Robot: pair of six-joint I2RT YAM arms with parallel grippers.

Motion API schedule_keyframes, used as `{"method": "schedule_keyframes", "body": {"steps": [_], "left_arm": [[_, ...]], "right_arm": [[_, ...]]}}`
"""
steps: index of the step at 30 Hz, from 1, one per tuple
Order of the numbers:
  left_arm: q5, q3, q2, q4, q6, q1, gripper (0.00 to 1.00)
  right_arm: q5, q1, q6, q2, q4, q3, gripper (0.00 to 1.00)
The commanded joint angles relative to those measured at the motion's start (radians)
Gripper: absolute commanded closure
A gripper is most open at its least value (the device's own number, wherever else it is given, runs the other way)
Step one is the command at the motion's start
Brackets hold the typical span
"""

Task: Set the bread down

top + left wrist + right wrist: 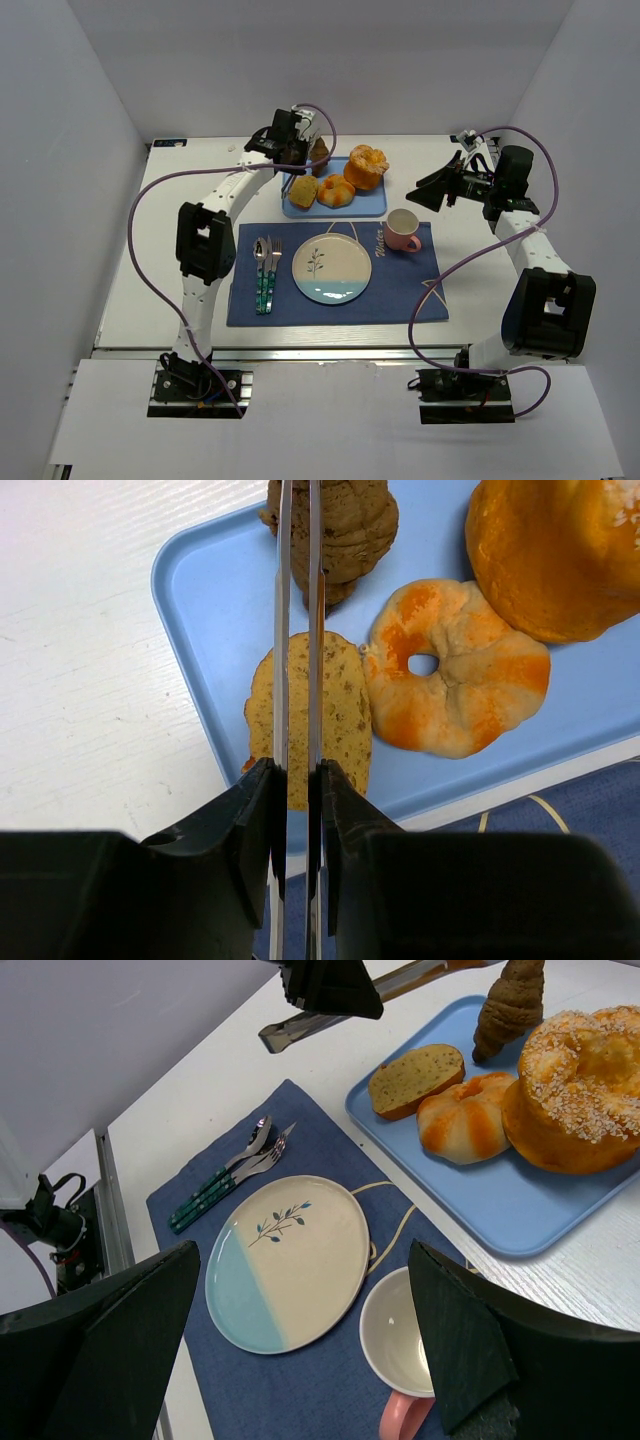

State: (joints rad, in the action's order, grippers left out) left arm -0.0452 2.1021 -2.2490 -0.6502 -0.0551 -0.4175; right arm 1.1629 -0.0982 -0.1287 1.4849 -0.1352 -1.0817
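Left gripper (pixel 297 500): narrowed to a thin slit, closed on metal tongs, their long arms (pixel 283 630) near parallel. Points down at the far left corner of the tray (pixel 200 590).

The bread (pixel 350 525): right at the far end of those tongs, showing on both sides of them. Stands on end, pointed end down at the tray; touching or just off it, cannot tell. Hard pose to keep unaided, so probably pinched near its top. Contact itself out of frame, so not certain.

Under the tongs, nearer the wrist: cake slice (pixel 340 710), flat on the tray. Right of the tongs: ring bun (pixel 455 670), just beside the slice; past it, big bun (pixel 560 550). Slim tongs suit this crowding: a way in to the bread without nudging its neighbours.

Right gripper (pixel 300 1340): spread wide, holding nothing. Hangs well apart from the left one, off the tray. Between and below its fingers: plate (pixel 290 1260) on the mat (pixel 330 1140), cup (pixel 410 1345) just beside the plate, fork and spoon (pixel 230 1170) beyond it. Probably kept back to leave the plate reachable as the likely landing spot.

Judgement: grasp stage, bread not yet away from the tray. Next calls for a straight lift, then a carry back toward the plate. Risk: slender grip on a lumpy pastry, prone to swivel or slip.
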Motion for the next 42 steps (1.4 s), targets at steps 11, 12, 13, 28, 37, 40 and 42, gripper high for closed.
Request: {"method": "schedule_keyframes", "body": {"steps": [11,12,13,28,37,40,42], "left_arm": [[0.019,-0.053,0.184,0.069,-0.040,0.008,1.00],[0.022,-0.053,0.187,0.070,-0.043,0.008,1.00],[0.022,-0.054,0.193,0.073,-0.046,0.008,1.00],[0.044,-0.190,0.322,0.127,-0.081,0.008,1.00],[0.166,-0.436,0.563,0.187,-0.100,0.008,1.00],[0.191,-0.520,0.658,0.178,-0.098,0.008,1.00],[0.196,-0.591,0.727,0.170,-0.100,0.008,1.00]], "right_arm": [[0.024,-0.006,-0.006,-0.035,-0.035,0.017,0.11],[0.026,-0.006,-0.005,-0.034,-0.035,0.017,0.11],[0.024,-0.006,-0.005,-0.034,-0.035,0.019,0.11],[0.024,-0.006,0.006,-0.038,-0.029,0.026,0.11],[0.023,-0.006,0.015,-0.044,-0.021,0.029,0.11],[0.021,-0.006,0.018,-0.048,-0.018,0.031,0.11],[0.020,-0.005,0.023,-0.052,-0.018,0.032,0.11]]}}
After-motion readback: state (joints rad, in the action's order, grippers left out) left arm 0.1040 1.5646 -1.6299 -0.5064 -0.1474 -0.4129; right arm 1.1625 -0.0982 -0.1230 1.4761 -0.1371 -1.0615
